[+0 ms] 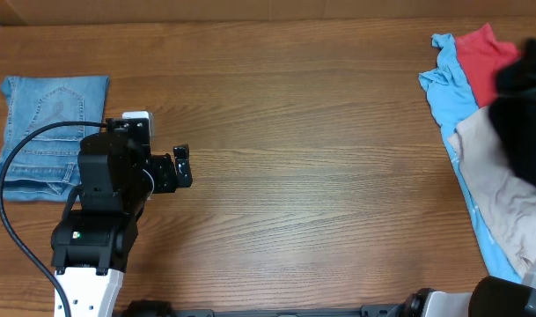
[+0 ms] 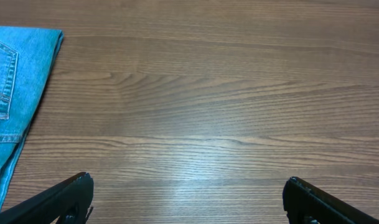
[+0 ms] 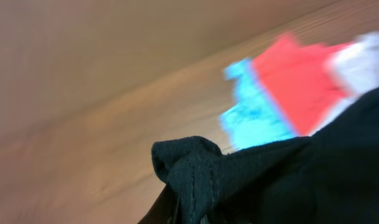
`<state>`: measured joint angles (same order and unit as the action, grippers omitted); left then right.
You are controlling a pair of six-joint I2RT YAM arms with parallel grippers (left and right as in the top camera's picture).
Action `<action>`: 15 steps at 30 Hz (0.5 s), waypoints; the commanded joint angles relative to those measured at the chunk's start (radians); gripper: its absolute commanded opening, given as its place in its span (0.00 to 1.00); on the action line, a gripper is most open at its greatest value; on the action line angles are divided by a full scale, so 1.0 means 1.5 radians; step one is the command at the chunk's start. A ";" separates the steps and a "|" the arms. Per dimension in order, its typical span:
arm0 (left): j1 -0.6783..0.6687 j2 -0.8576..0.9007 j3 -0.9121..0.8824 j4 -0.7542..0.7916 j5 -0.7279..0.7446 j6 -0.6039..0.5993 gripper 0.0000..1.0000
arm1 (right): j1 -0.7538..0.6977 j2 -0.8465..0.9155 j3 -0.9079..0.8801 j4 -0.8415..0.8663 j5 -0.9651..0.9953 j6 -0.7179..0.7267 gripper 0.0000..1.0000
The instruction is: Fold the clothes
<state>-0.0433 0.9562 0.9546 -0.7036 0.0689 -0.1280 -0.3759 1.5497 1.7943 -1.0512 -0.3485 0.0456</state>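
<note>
A pile of clothes lies at the table's right edge: a light blue garment (image 1: 446,84), a red one (image 1: 477,55) and a beige one (image 1: 505,189). A dark blurred mass (image 1: 524,97) hangs over the pile. In the right wrist view my right gripper (image 3: 195,214) is shut on a bunched fold of black fabric (image 3: 192,165), which covers most of the fingers. The blue (image 3: 251,112) and red (image 3: 295,78) garments lie blurred behind it. My left gripper (image 1: 181,167) is open over bare wood at the left, with nothing between its fingers (image 2: 77,186).
Folded blue denim jeans (image 1: 49,132) lie at the far left, just behind the left arm, and their edge (image 2: 15,93) shows in the left wrist view. The wooden table (image 1: 312,176) stretches between both arms.
</note>
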 commanded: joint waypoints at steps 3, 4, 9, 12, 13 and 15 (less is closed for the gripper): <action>0.004 -0.002 0.018 0.003 0.007 -0.007 1.00 | 0.177 0.051 -0.010 -0.078 0.005 -0.036 0.09; 0.004 -0.002 0.018 0.004 0.007 -0.007 1.00 | 0.206 0.068 -0.011 -0.086 0.005 -0.036 0.09; 0.004 -0.002 0.018 0.008 0.007 -0.007 1.00 | 0.331 0.155 -0.011 -0.078 0.005 -0.036 0.09; 0.004 -0.002 0.018 0.011 0.007 -0.007 1.00 | 0.384 0.198 -0.011 -0.042 0.005 -0.033 0.09; 0.004 -0.002 0.018 0.013 0.007 -0.007 1.00 | 0.414 0.218 -0.011 -0.013 0.005 -0.033 0.09; 0.004 -0.002 0.018 0.018 0.007 -0.007 1.00 | 0.444 0.231 -0.011 0.022 0.005 -0.033 0.09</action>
<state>-0.0433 0.9562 0.9546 -0.6884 0.0685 -0.1280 0.2226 1.8843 1.7721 -1.0687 -0.3088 0.0032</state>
